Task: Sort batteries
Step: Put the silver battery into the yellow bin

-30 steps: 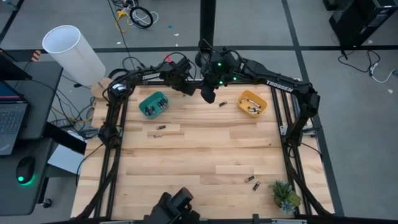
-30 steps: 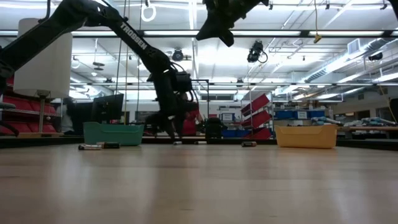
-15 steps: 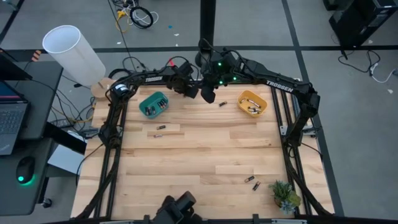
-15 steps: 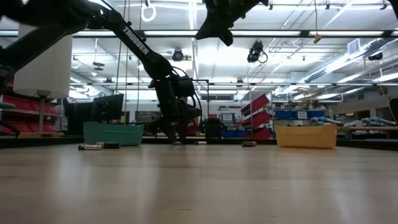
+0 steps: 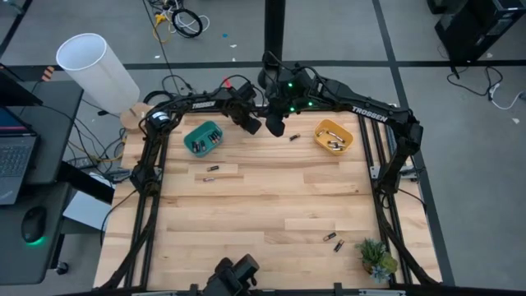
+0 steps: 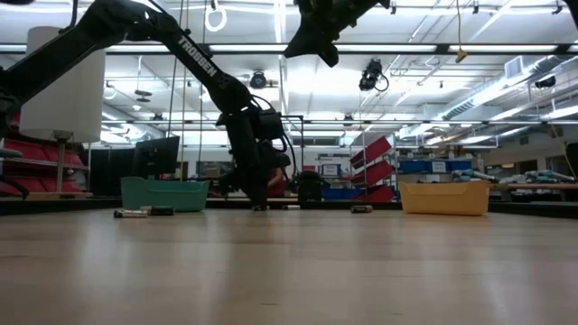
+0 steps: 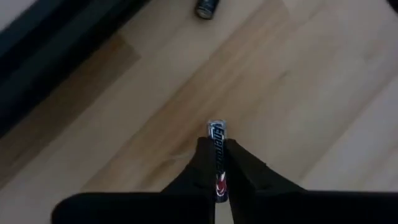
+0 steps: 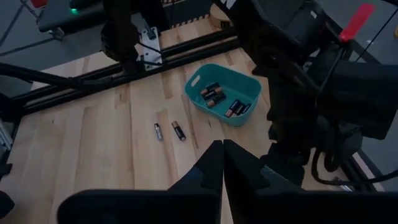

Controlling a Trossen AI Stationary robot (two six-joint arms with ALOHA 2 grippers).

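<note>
The counter (image 5: 271, 197) carries a teal bin (image 5: 203, 136) toward the left arm's side of its far edge and an orange bin (image 5: 334, 136) toward the right arm's side, both already holding batteries. Between them, near the far edge, the two arms meet. The left tool (image 5: 251, 126) is down at the wood just beside the teal bin, and its wrist view shows the fingers (image 7: 199, 163) closed narrowly on a battery (image 7: 217, 160), whose long axis runs straight out along them, its tip poking past. The teal bin lies close by on the left arm's own side, the orange bin well apart beyond the right arm, so the left arm looks the better placed for a drop into the teal one. The right tool (image 5: 275, 125) hangs high above the counter, pinched shut on nothing. A loose battery (image 5: 292, 136) lies just beside it; a pair (image 5: 211, 169) rests nearer the teal bin and another pair (image 5: 333, 240) toward the near right corner.
</note>
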